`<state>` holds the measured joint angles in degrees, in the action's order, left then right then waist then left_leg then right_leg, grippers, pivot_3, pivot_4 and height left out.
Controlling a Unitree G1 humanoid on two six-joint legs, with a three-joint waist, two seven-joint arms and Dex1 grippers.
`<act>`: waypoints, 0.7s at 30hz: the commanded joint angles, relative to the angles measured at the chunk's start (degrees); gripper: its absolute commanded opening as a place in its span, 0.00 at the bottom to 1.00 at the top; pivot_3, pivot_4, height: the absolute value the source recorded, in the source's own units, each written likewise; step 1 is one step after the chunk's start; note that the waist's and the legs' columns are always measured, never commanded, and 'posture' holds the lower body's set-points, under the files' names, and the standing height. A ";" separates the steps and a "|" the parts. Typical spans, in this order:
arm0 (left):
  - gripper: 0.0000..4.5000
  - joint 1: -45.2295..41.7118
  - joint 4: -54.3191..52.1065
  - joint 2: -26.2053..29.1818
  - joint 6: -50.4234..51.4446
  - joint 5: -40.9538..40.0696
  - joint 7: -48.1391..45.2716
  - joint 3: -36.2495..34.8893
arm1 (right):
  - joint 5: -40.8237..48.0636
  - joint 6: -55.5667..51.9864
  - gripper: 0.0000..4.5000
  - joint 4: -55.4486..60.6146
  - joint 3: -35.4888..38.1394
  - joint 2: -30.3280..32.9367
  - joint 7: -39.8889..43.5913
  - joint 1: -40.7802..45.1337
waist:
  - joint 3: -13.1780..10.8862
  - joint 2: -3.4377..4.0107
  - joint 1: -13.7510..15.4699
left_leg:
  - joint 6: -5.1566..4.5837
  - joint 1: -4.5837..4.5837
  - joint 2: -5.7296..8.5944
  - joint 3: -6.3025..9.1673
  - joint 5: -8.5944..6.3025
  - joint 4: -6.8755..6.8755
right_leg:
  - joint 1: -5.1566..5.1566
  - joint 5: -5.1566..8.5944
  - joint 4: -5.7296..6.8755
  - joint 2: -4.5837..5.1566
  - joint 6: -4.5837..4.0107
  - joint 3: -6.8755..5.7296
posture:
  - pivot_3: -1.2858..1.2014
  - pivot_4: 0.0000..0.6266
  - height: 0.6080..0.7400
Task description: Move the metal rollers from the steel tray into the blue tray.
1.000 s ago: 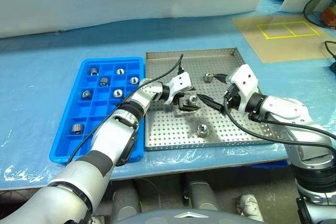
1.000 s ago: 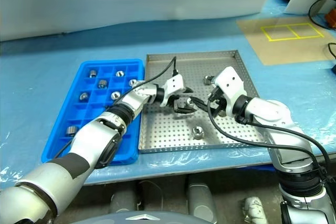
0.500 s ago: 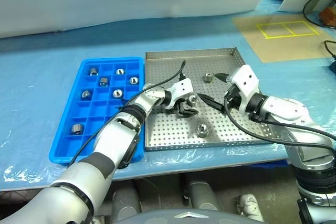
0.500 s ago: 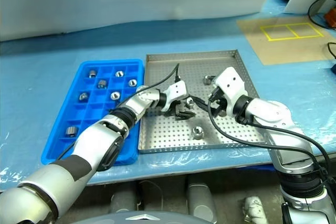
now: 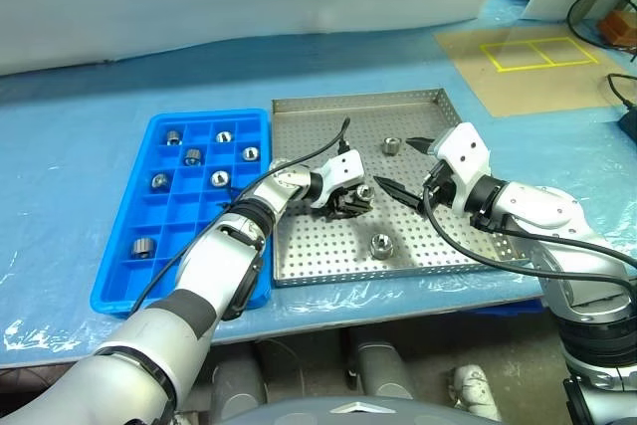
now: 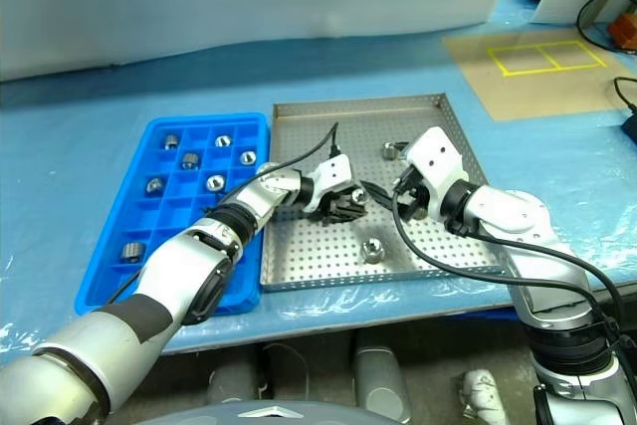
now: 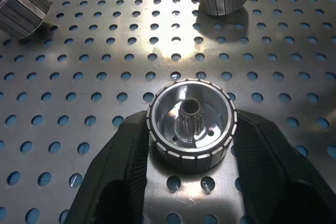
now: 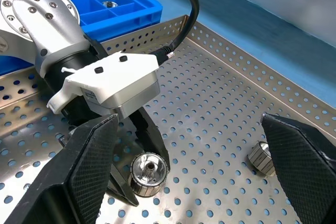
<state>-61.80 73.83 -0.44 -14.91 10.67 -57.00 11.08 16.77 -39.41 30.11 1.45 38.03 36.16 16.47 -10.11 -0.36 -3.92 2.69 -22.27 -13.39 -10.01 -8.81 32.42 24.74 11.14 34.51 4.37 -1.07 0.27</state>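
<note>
The steel tray (image 5: pixel 328 116) lies at the table's middle, and the blue tray (image 5: pixel 114 271) sits against its left side. My left gripper (image 5: pixel 350 201) rests low on the perforated floor, closing on a metal roller (image 7: pixel 191 124), with one black finger (image 7: pixel 123 161) at each side. Three more rollers lie loose in the steel tray, one near the back (image 5: pixel 392 145), one near the front (image 5: pixel 381 243) and one under my right gripper. Several rollers (image 5: pixel 191 156) sit in the blue tray's compartments. My right gripper (image 5: pixel 400 166) hovers open just right of the roller at my left gripper, holding nothing.
A blue plastic sheet (image 5: pixel 90 87) covers the table. A brown board with a yellow taped rectangle (image 5: pixel 528 55) lies at the back right, with black cables (image 5: pixel 607 17) beyond it. The table's front edge runs close in front of the trays' near rims.
My left gripper's fingers, spread around the roller a second ago, are closing onto it. The right arm has kept still.
</note>
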 commanded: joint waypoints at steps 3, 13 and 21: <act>0.38 -0.62 -1.02 0.08 0.32 -1.14 1.83 -1.54 | -0.14 1.48 1.00 0.09 -0.09 0.06 -0.01 1.12 | 0.00 0.00 -0.04 | 0.00 0.00 -0.02 0.00 0.00 -0.04 | 0.02 0.00 -0.01 -0.01 0.00 -0.01 | 0.28 0.24 1.00; 0.38 -2.01 -5.59 2.63 0.13 -7.14 -0.69 -7.28 | -0.32 3.63 1.00 -3.26 -2.13 -0.63 0.97 3.91 | 0.00 0.00 0.05 | 0.00 -0.10 -0.03 0.00 0.00 -0.06 | 0.13 0.00 -0.03 -0.02 -0.01 -0.02 | 0.30 0.24 1.00; 0.38 2.85 -26.58 13.47 8.53 -15.07 -11.30 -10.18 | -0.26 8.52 1.00 -11.50 -6.64 -3.10 6.17 10.66 | -0.02 0.01 0.26 | 0.07 -0.18 -0.17 -0.01 0.04 -0.13 | 0.34 -0.02 0.08 -0.03 -0.05 -0.03 | 0.37 0.24 1.00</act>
<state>-60.12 52.30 11.25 -8.71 -2.16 -66.32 1.85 16.46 -33.20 19.12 -4.85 35.35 40.86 25.28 -10.13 -0.35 -3.65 2.79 -22.43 -13.60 -10.03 -8.75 32.25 25.09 11.12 34.62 4.32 -1.13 0.21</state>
